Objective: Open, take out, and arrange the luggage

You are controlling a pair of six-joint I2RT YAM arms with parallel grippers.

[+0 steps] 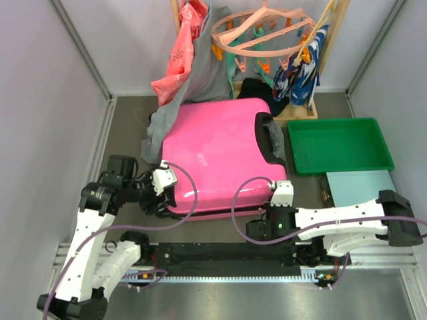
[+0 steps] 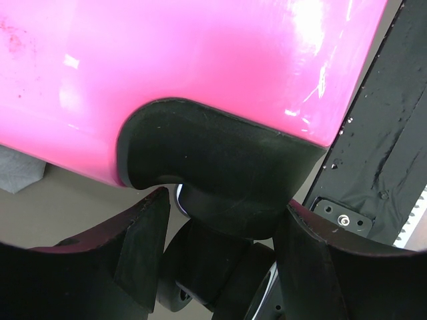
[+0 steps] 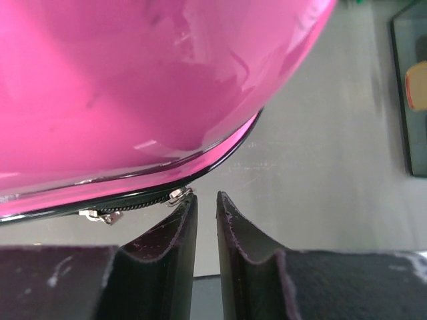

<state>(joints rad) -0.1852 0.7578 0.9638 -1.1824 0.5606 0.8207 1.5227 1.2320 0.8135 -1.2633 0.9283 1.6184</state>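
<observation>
A small walled work cell seen from above: plain white walls framed by aluminium rails on the left, right and back enclose a dull grey-brown worktop (image 1: 127, 133). The luggage (image 1: 220, 157), a large glossy hot-pink hard-shell suitcase, lies flat and closed in the middle of the worktop. Its black handle faces right and its near edge is close to the two white robot arms. Behind it, against the back wall, a wooden stand carries a round peach clip hanger (image 1: 260, 30), with a coral garment (image 1: 177, 60) and a grey garment (image 1: 193, 77) draping down onto the suitcase's far left corner. Patterned blue cloth (image 1: 297, 80) hangs at the right of the stand. To the right of the suitcase sits a green plastic tray (image 1: 337, 143), and just nearer than it lies a pale teal flat box (image 1: 360, 187). The left gripper (image 2: 227, 200) is at the suitcase's near left corner. Its jaws stand wide on either side of a black caster wheel (image 2: 220, 280) under its black housing, with both fingers right against it. Whether they squeeze the wheel cannot be told. The right gripper (image 3: 205, 197) is at the near right corner, low over the bare worktop. Its jaws are almost together with a slim gap and hold nothing. One fingertip sits just beside a silver zipper pull (image 3: 175, 195) on the black zip line.
</observation>
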